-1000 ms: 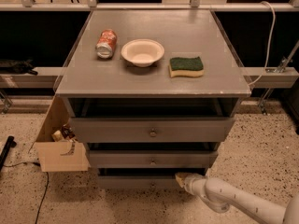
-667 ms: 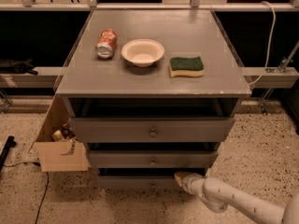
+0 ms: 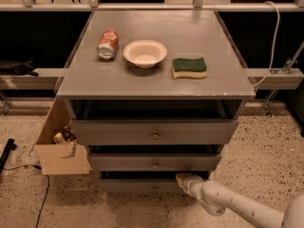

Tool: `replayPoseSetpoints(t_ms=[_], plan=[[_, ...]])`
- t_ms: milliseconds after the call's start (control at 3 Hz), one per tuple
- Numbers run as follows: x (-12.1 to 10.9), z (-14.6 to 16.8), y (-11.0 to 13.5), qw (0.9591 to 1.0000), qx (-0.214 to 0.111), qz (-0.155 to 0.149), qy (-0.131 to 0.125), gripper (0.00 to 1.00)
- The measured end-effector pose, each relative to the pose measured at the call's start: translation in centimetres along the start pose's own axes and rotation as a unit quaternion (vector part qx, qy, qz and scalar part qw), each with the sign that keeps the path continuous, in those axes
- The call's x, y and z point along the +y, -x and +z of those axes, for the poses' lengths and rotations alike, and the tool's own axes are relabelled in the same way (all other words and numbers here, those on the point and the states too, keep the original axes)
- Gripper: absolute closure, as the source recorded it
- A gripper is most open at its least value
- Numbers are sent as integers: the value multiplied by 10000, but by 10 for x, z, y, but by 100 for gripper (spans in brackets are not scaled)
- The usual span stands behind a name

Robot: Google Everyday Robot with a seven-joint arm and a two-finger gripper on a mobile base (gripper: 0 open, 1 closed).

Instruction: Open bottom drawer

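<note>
While my gripper (image 3: 183, 179) sits at the right end of the bottom drawer (image 3: 137, 185) front, touching or just beside it, I cannot tell whether it grips anything.

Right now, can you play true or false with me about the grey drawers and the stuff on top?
1. The soda can lies on its side on the cabinet top. True.
2. The bowl sits between the soda can and the sponge. True.
3. The gripper is up at the top drawer's knob. False: it is low down, at the front of the bottom drawer.
4. The sponge is inside the bowl. False: it lies on the cabinet top beside the bowl, not touching it.
5. A cardboard box stands on the floor beside the drawers. True.
</note>
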State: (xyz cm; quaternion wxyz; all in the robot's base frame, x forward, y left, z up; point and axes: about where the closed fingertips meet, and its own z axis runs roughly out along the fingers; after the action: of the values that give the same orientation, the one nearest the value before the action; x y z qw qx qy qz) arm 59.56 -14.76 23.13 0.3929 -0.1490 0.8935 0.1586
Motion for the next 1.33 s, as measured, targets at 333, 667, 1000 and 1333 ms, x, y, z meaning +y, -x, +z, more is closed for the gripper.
replayPoseSetpoints(t_ms=[333,667,1000,1333], plan=[[-9,10,1,9999,24,61,-112,86],[-9,11,1,9999,31,51,-121,90],[-16,16,-9,9997,111,-1,-221,87],[-18,17,-11,9996,123,-16,-246,87]])
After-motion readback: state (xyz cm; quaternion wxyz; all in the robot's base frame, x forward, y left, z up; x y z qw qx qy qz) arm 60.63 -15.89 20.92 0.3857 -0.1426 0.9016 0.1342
